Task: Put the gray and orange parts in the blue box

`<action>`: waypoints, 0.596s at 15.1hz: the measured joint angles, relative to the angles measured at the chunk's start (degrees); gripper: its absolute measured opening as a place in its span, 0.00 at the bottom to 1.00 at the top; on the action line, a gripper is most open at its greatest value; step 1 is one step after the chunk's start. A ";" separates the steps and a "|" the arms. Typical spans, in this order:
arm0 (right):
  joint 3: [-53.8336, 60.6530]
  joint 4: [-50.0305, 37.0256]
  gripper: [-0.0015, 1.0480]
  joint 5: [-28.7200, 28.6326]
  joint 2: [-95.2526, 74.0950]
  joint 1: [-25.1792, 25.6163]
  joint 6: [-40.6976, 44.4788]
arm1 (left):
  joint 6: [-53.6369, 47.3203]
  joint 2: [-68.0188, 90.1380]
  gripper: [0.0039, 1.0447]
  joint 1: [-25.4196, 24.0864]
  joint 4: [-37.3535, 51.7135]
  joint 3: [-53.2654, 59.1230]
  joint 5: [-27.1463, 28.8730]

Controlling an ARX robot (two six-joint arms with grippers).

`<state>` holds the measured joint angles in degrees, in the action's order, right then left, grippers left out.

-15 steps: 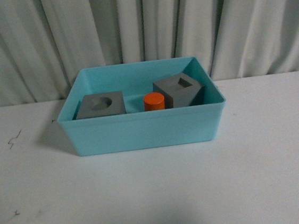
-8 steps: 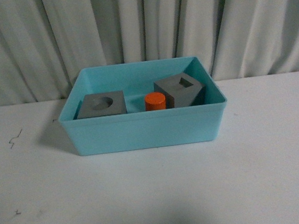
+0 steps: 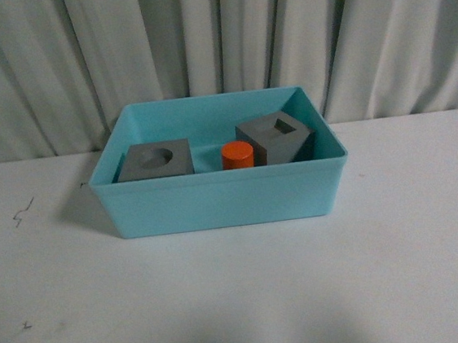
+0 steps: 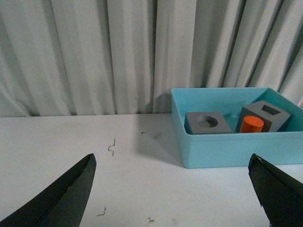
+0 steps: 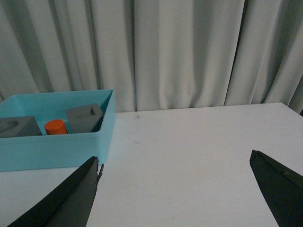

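Both gray cubes [image 3: 154, 160] [image 3: 275, 138] and the orange cylinder [image 3: 237, 155] are seen inside the blue box [image 3: 220, 201] on the surface [image 3: 243, 301] — the task looks finished, so both pairs of fingers [image 4: 71, 198] [image 5: 71, 198], spread wide and empty, are best kept clear.

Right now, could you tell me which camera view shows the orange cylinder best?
The front view: the orange cylinder sits central in the blue box between the gray cubes. The left wrist view shows it off to one side; the right wrist view shows mostly its top behind the box wall.
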<state>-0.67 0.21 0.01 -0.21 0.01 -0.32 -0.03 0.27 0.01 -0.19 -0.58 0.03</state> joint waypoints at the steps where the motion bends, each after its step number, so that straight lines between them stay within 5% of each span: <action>1: 0.00 0.00 0.94 0.00 0.00 0.00 0.00 | 0.00 0.00 0.94 0.00 0.00 0.00 0.00; 9: 0.00 0.00 0.94 0.02 0.00 0.00 0.00 | 0.00 0.00 0.94 0.00 0.00 0.00 0.00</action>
<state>-0.67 0.21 0.03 -0.21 0.01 -0.32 -0.03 0.27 0.01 -0.19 -0.58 0.03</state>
